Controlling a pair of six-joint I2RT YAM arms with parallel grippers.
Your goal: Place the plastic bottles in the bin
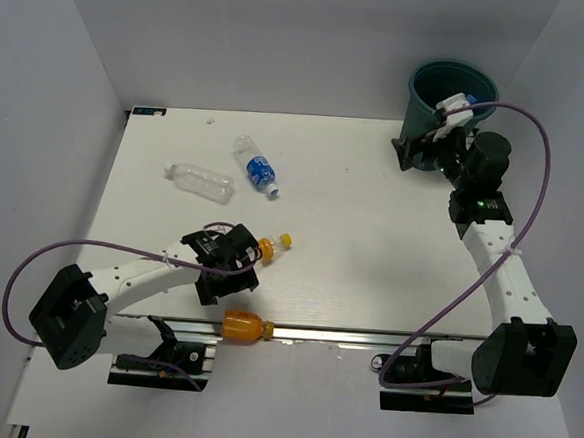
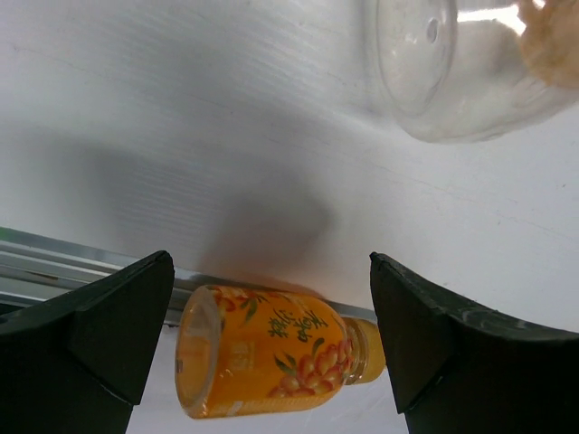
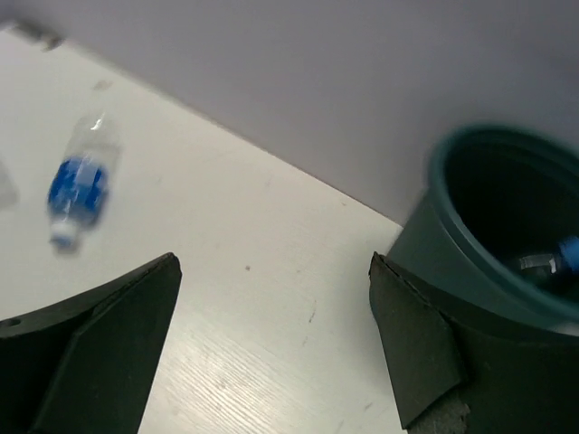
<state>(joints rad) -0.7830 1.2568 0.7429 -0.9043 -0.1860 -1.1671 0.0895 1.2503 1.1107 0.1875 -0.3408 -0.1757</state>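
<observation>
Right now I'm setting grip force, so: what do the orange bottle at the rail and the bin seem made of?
Orange bottle: probably thin plastic, glossy, with soft highlights and a printed flower label. Bin: likely moulded plastic, dark teal, smooth dull sheen, rolled rim.

2 orange bottles (image 1: 244, 326) and 2 clear ones (image 1: 199, 179) (1 blue-labelled) lie flat; teal bin (image 1: 418, 108) upright.
</observation>
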